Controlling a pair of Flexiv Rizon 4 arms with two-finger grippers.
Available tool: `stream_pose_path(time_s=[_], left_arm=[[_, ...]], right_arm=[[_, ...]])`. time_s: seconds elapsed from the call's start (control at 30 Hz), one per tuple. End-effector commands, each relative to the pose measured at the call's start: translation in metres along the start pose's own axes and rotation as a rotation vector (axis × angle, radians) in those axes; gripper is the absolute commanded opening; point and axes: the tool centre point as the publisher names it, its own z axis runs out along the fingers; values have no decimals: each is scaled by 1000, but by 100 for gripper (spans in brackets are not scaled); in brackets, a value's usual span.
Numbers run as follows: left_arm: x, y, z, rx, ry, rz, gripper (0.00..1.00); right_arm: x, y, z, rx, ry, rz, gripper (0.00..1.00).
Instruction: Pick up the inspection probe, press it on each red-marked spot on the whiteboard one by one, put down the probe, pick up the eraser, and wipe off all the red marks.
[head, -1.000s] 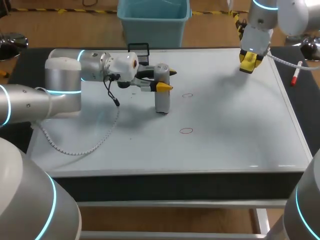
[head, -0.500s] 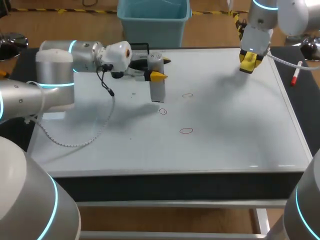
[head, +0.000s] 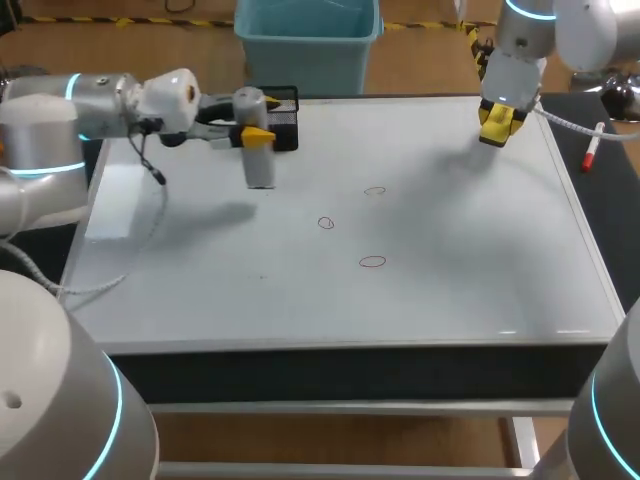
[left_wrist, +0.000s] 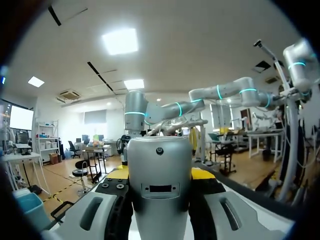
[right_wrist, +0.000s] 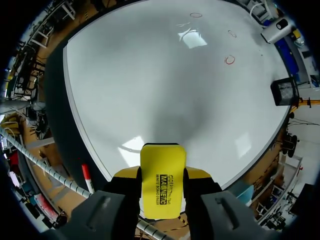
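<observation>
My left gripper is shut on the grey cylindrical inspection probe, which hangs upright above the whiteboard's back left, beside the black mesh holder. In the left wrist view the probe fills the gap between the fingers of the left gripper. Three red circle marks lie mid-board. At the back right, my right gripper is shut on the yellow eraser, held above the board. From the right gripper the marks show far ahead.
A red-capped marker lies on the dark table strip right of the whiteboard and shows beside the right gripper as the marker. The mesh holder stands at the board's back edge. A white cable trails across the board's left part.
My left arm has lifted the probe off the leftmost red mark and carried it left and toward the back, near the mesh holder. The right arm and eraser have not moved.
</observation>
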Motion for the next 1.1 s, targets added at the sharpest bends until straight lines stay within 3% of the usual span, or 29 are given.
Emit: stream_pose_path(time_s=[0.03, 0.57, 1.1], left_arm=[[13, -10, -33, -9, -76, 4, 0], [8, -21, -127, -21, -150, 28, 0], [-3, -16, -158, -26, -185, 0, 0]], right_arm=[[1, 0, -1, 2, 3, -2, 0], [1, 0, -1, 2, 3, -2, 0], [1, 0, -1, 2, 3, -2, 0]])
